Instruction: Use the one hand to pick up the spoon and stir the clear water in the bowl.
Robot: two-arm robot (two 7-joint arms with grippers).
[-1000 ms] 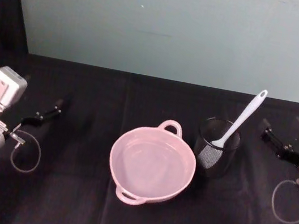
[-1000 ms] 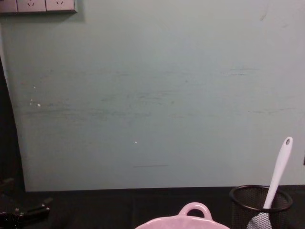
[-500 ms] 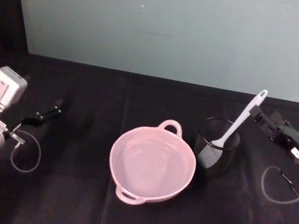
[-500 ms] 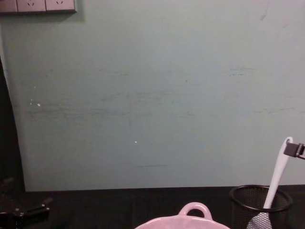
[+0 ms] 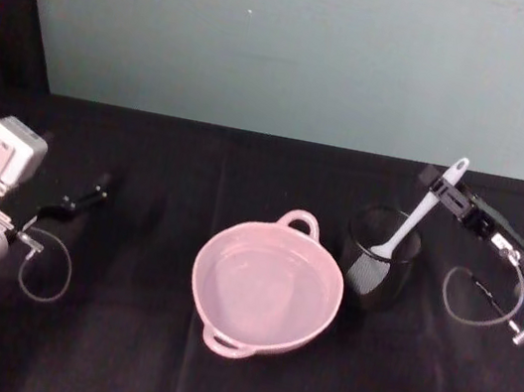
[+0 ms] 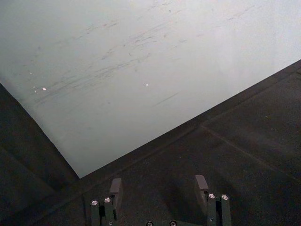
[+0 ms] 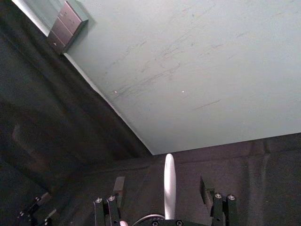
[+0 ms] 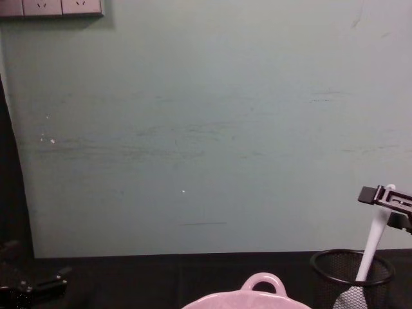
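The white spoon (image 5: 417, 220) stands tilted in a black mesh cup (image 5: 378, 268), head down and handle up. My right gripper (image 5: 441, 189) is open, with a finger on each side of the handle's upper part. In the right wrist view the spoon's handle (image 7: 169, 181) rises between the spread fingers (image 7: 119, 186) of the right gripper (image 7: 162, 187) without touching them. In the chest view the right gripper (image 8: 385, 198) is level with the top of the spoon (image 8: 372, 243). The pale pink bowl (image 5: 198, 276) holding clear water sits left of the cup. My left gripper (image 5: 91, 196) rests open at the far left.
A black cloth (image 5: 115, 353) covers the table in front of a pale green wall (image 5: 296, 51). The mesh cup (image 8: 351, 273) stands close to the right of the bowl's loop handle (image 8: 262, 282). A cable loop (image 5: 471, 297) hangs from the right wrist. The left gripper (image 6: 158, 189) has nothing between its fingers.
My right gripper has moved left from the table's right side up to the spoon's handle and now straddles it. The left arm, bowl and cup have not moved.
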